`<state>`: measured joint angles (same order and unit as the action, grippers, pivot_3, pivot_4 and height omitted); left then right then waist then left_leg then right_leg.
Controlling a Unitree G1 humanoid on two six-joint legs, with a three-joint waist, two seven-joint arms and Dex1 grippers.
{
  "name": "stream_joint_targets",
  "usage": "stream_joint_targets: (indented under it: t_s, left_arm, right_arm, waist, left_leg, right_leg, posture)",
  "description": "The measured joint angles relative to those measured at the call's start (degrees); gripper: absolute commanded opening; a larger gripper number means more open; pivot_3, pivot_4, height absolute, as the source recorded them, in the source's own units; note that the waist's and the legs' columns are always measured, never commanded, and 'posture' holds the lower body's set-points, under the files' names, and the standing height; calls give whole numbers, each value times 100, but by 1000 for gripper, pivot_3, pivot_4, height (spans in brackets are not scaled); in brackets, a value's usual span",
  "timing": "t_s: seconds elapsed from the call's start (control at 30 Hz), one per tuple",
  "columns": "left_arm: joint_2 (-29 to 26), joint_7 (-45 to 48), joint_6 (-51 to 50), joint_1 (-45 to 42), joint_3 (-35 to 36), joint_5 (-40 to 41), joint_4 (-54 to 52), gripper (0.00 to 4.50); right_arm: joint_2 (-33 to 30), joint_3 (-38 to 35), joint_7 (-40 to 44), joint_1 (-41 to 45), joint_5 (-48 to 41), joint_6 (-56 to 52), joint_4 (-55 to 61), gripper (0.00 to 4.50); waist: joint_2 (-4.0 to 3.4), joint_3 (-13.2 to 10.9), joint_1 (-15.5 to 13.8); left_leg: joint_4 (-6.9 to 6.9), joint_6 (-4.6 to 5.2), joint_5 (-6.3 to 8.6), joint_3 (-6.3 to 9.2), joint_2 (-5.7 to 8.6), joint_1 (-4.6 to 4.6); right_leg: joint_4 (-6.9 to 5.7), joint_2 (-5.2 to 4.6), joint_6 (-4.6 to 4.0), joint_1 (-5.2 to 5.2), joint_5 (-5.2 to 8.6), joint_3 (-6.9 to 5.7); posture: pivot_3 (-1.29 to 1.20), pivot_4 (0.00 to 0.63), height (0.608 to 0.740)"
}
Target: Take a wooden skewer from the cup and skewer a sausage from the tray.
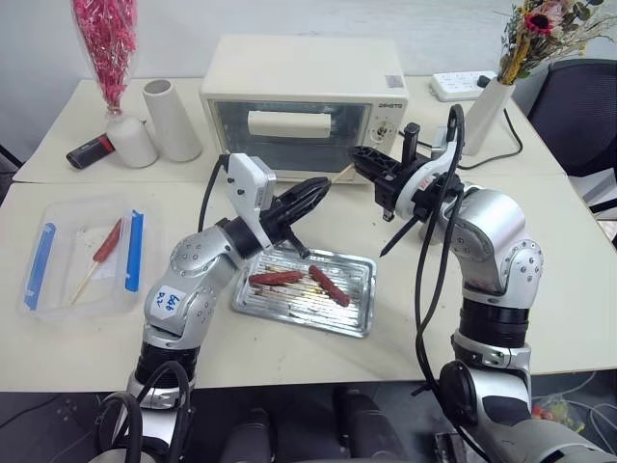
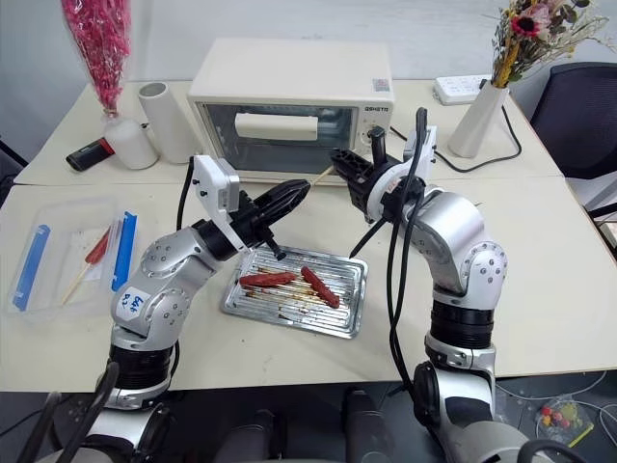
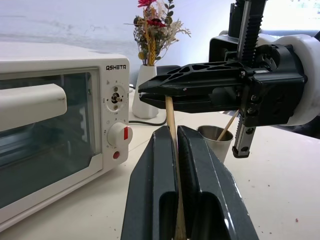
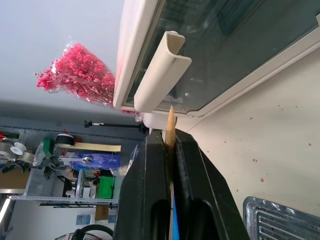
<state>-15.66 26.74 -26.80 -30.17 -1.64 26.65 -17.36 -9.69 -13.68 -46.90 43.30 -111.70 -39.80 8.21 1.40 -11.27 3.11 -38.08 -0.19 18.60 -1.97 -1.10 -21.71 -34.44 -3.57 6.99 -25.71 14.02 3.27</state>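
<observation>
A thin wooden skewer (image 1: 342, 172) spans the gap between my two grippers, above the table in front of the oven. My left gripper (image 3: 174, 132) is shut on one end of the skewer (image 3: 170, 112). My right gripper (image 4: 169, 137) is shut on the other end, and the skewer's tip (image 4: 170, 125) pokes out past its fingers. The grey metal cup (image 3: 216, 140) stands behind the right gripper (image 3: 150, 92) with another stick in it. The silver tray (image 1: 357, 313) lies below the left gripper (image 1: 323, 183). Two reddish sausages (image 1: 275, 278) (image 1: 329, 285) rest in it.
A cream toaster oven (image 1: 304, 68) stands right behind both grippers. A clear plastic box (image 1: 58, 289) with blue clips sits at the left, holding a skewered red sausage (image 1: 108, 241). A white cylinder (image 1: 172, 118), two vases and a power strip (image 1: 461, 85) line the back.
</observation>
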Motion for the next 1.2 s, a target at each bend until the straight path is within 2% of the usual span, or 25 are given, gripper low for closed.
stream_joint_targets:
  t_s: [0.1, 0.27, 0.43, 0.57, 0.63, 0.7, 0.77, 0.9, 1.0, 1.1, 1.2]
  left_arm:
    - [-27, 4, -6, 1, 1, -10, 1, 0]
    - [-311, 46, -102, 137, 138, -5, -16, 0]
    - [-740, 128, -238, 392, 452, 16, -106, 0]
    - [-1271, 337, -455, 692, 797, 185, -471, 0]
    - [-1582, 462, -606, 866, 1067, 318, -629, 0]
    - [-2043, 711, -873, 1073, 1414, 652, -876, 0]
    - [-2373, 917, -1072, 1182, 1664, 914, -1011, 0]
    - [-2957, 1306, -1424, 1347, 2075, 1381, -1169, 0]
    - [-3496, 1646, -1743, 1530, 2548, 1774, -1191, 0]
    - [-3744, 1870, -1888, 1701, 2698, 2072, -1401, 0]
    - [-3826, 1969, -1960, 1873, 2760, 2234, -1484, 0]
  right_arm:
    - [0, 20, 3, 0, 0, 20, 2, 722]
    - [-193, 152, 135, 5, -1, -32, 35, 2192]
    - [-741, 233, 420, 134, 80, -181, -16, 2192]
    - [-1610, 369, 1133, 330, 506, -709, -303, 2192]
    - [-2207, 546, 1730, 338, 1023, -1154, -286, 2192]
    - [-3076, 1164, 2872, 331, 2233, -1572, 239, 2192]
    - [-3654, 1745, 3861, 289, 3271, -1644, 793, 2192]
    - [-4154, 2360, 5434, -188, 4593, -1485, 1455, 2192]
    - [-4536, 2401, 6466, -683, 5091, -1346, 1881, 2789]
    - [-4647, 2327, 7045, -1050, 5512, -1227, 2081, 3724]
    - [-4653, 2338, 7281, -1261, 5901, -1165, 2236, 3724]
  waist:
    - [0, 0, 1]
    - [0, 0, 12]
    - [0, 0, -1]
    - [0, 0, -4]
    - [-1, -1, -10]
    - [-1, -1, -7]
    - [-1, -1, -20]
    - [0, -1, -56]
    - [0, -1, -81]
    - [0, -1, -129]
    - [1, -1, -145]
  left_leg:
    - [0, 0, 0, 0, 0, 0]
    - [0, 0, 0, 0, -2, 1]
    - [0, 1, 1, 0, -2, 0]
    - [2, 4, 2, 0, -4, -7]
    - [2, 7, 4, 1, -9, -12]
    - [0, 7, 5, 0, -11, -46]
    - [-2, 7, 4, -2, -9, -65]
    - [-4, 6, 4, -5, -4, -71]
    - [-6, 8, 5, -9, 1, -70]
    - [-11, 9, 6, -13, 9, -64]
    - [-15, 6, 4, -11, 10, -61]
  right_leg:
    - [0, 0, 0, 0, 0, 0]
    - [0, 1, 0, 0, 0, 0]
    - [2, -2, 0, 0, 0, -1]
    - [12, -4, -1, -2, 0, -2]
    - [22, -6, -2, -4, 1, -5]
    - [20, -3, -2, -40, 1, -5]
    - [14, 2, -2, -69, 1, -4]
    - [16, 4, -2, -72, 1, -4]
    - [17, 0, -2, -71, 1, -1]
    - [37, -7, -1, -66, 0, 4]
    - [30, -5, -1, -67, 0, 3]
  posture:
    - [0, 150, 740]
    - [0, 150, 740]
    - [0, 150, 740]
    - [0, 150, 740]
    - [0, 150, 740]
    - [0, 150, 740]
    - [0, 150, 740]
    - [0, 150, 740]
    - [0, 150, 740]
    - [0, 150, 740]
    - [0, 150, 740]
